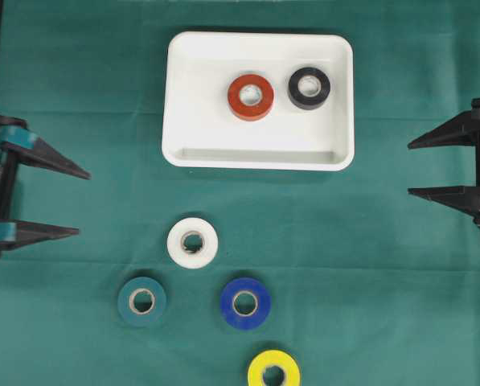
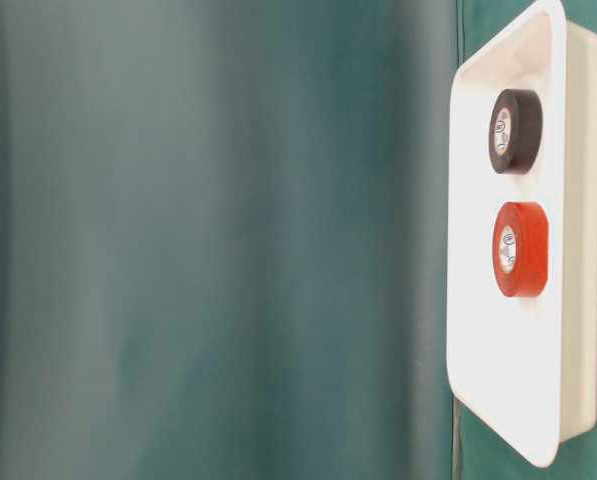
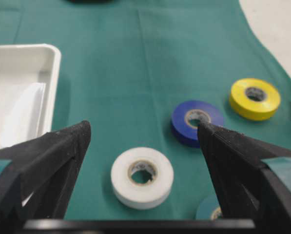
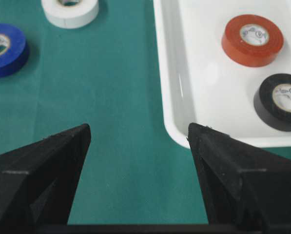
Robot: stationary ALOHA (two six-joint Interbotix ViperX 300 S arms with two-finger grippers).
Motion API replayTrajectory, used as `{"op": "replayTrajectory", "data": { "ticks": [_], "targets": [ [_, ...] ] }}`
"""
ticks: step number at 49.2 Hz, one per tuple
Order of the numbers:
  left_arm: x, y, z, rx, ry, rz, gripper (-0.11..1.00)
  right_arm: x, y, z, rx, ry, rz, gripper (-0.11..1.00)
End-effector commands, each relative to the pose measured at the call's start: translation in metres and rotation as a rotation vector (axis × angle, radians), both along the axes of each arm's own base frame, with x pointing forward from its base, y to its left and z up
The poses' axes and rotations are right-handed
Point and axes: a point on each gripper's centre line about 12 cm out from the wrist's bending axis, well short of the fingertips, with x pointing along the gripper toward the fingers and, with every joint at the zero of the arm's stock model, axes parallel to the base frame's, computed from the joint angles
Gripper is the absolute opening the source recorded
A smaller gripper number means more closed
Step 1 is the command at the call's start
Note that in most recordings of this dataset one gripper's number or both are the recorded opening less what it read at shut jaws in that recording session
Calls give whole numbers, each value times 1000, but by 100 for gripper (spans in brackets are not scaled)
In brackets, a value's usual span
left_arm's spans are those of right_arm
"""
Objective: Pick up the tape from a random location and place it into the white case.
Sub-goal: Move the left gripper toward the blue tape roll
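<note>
We see the left gripper (image 1: 83, 202) with its jaws wide apart and empty, at the left edge above the green cloth (image 1: 384, 281). The white tape roll (image 1: 192, 243) lies flat near it, toward the middle. The white case (image 1: 183, 96) is farther, holding a red roll (image 1: 251, 97) and a black roll (image 1: 309, 88). The right gripper (image 1: 410, 169) also stands apart, empty.

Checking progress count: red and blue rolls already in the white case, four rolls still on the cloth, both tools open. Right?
Not quite. The white case holds the red roll and a black roll, not blue; the overhead view shows it. The blue roll is still on the cloth. The rest stands.
</note>
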Motion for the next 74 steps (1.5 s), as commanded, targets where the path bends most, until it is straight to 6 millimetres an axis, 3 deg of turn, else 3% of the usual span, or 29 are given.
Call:
{"op": "replayTrajectory", "data": {
  "ticks": [1,46,61,74],
  "targets": [
    [17,-4,10,3,-14,-7,98,4,0,10,-3,-24,3,77],
    [180,-29,38,23,22,-16,98,5,0,10,-12,-22,7,77],
    [215,-35,40,31,56,-19,98,5,0,10,-14,-22,7,76],
    [217,-35,33,30,151,-17,98,5,0,10,-14,-22,7,76]
  ]
}}
